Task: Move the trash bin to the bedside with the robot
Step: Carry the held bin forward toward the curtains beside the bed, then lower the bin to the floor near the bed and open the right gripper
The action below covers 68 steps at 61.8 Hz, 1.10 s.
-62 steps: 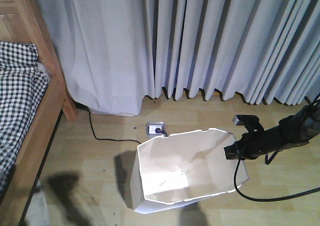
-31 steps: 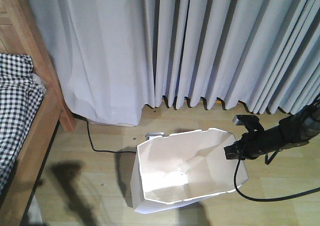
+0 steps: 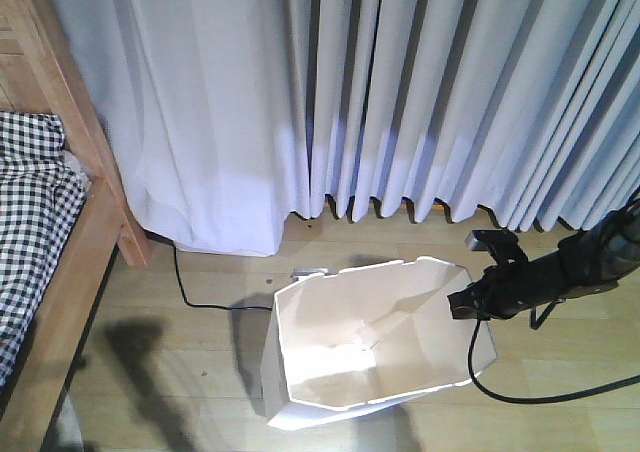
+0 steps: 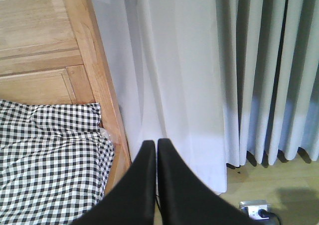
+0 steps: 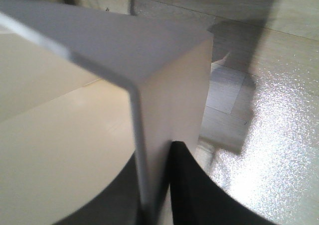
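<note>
The white trash bin (image 3: 350, 347) stands on the wooden floor at the bottom centre of the front view, tilted, its cream inside showing. My right gripper (image 3: 462, 302) is shut on the bin's right rim; in the right wrist view the rim wall (image 5: 164, 95) sits between the black fingers (image 5: 187, 185). The bed (image 3: 60, 272), a light wooden frame with a black-and-white checked cover, is at the left edge, apart from the bin. It also shows in the left wrist view (image 4: 50, 155). My left gripper (image 4: 152, 145) is shut and empty, held in the air.
Pale curtains (image 3: 400, 92) hang across the back down to the floor. A socket strip (image 3: 310, 271) with a black cable (image 3: 200, 297) lies on the floor just behind the bin. The right arm's black cable (image 3: 540, 397) trails at the lower right.
The view has moved forward and slightly left: the curtains are nearer and the bed has slid toward the left edge. The socket strip is now mostly hidden behind the bin. The right gripper keeps its hold.
</note>
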Motion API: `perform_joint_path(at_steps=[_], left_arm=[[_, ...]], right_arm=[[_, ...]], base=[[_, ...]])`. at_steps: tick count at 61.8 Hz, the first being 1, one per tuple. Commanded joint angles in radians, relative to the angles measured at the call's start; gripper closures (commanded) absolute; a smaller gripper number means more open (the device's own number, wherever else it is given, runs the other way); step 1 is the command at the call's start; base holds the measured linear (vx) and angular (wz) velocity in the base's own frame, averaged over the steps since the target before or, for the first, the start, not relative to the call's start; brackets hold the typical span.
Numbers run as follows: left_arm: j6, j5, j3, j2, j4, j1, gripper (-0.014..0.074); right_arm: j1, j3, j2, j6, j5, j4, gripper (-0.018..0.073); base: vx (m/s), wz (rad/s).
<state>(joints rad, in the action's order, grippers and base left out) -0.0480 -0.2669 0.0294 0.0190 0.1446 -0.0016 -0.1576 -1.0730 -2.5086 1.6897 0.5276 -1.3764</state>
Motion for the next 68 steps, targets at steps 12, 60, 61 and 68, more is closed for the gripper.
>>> perform_joint_path(at_steps=[12, 60, 61, 68], left_arm=[[-0.008, 0.073, 0.029, 0.01, -0.004, -0.006, 0.0602], [-0.008, 0.073, 0.029, 0.01, -0.004, -0.006, 0.0602], [-0.008, 0.073, 0.029, 0.01, -0.004, -0.006, 0.0602], [-0.008, 0.073, 0.029, 0.01, -0.004, -0.006, 0.0602]], right_arm=[[-0.005, -0.011, 0.083, -0.012, 0.216, -0.046, 0.0566], [-0.086, -0.115, -0.088, -0.043, 0.062, -0.1, 0.0566], [-0.086, -0.129, -0.096, -0.048, 0.062, -0.1, 0.0566], [-0.084, -0.22, -0.171, -0.071, 0.075, -0.1, 0.0566]], base=[[0.0, 0.0], [0.0, 0.0], [0.0, 0.0], [0.0, 0.0]])
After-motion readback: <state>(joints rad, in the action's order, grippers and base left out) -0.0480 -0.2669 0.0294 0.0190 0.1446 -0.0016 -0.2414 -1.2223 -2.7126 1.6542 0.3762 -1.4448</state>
